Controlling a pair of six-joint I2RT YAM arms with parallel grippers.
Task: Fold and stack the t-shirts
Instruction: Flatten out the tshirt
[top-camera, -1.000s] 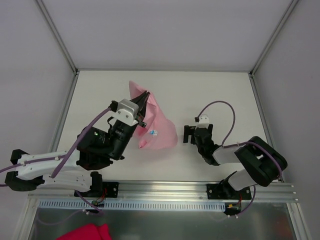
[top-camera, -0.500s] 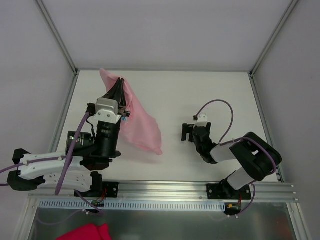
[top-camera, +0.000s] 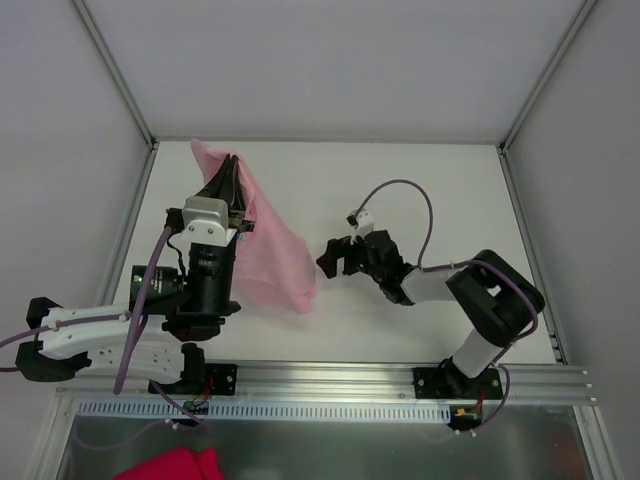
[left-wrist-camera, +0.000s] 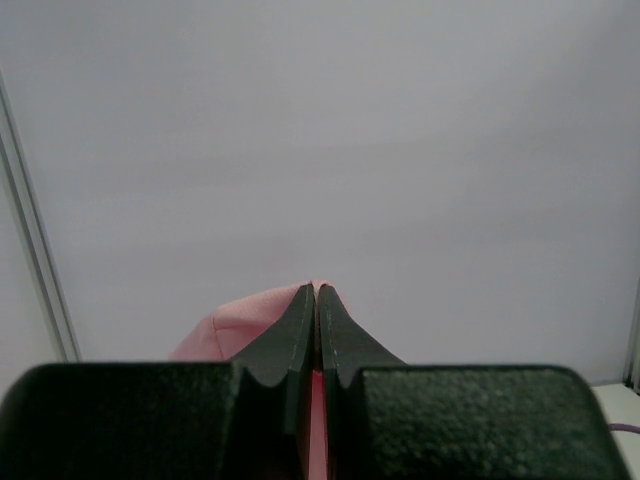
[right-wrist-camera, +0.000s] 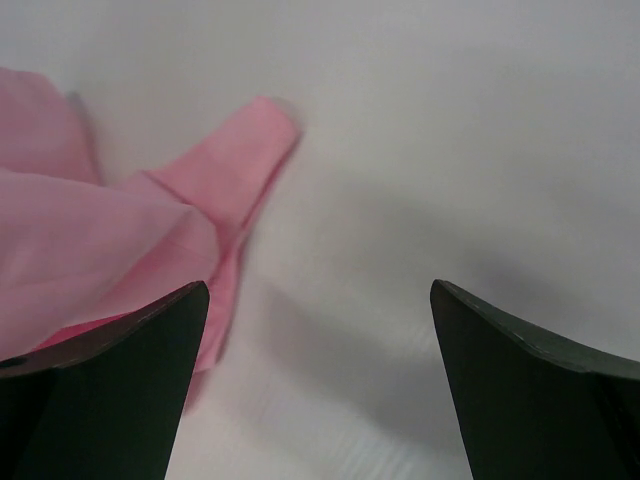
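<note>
A pale pink t-shirt (top-camera: 272, 250) hangs lifted above the left half of the table, pinched near its upper edge by my left gripper (top-camera: 228, 166), which is shut on the fabric. Pink cloth (left-wrist-camera: 250, 318) shows between and behind the closed fingers in the left wrist view. The shirt drapes down to the right, its lowest corner near the table's middle. My right gripper (top-camera: 336, 257) stands open just right of that hanging corner, low over the table. In the right wrist view the t-shirt (right-wrist-camera: 120, 240) lies beside the left finger (right-wrist-camera: 110, 390), nothing between the fingers.
A deep magenta cloth (top-camera: 175, 466) lies below the table's front rail at bottom left. Grey walls and metal frame posts (top-camera: 115, 75) enclose the white table (top-camera: 440, 190). The arm bases sit on the aluminium rail (top-camera: 330, 385) at the near edge.
My left gripper carried the t-shirt up and to the back left, stretching it out. My right gripper swung left toward the shirt's hanging corner, still open.
</note>
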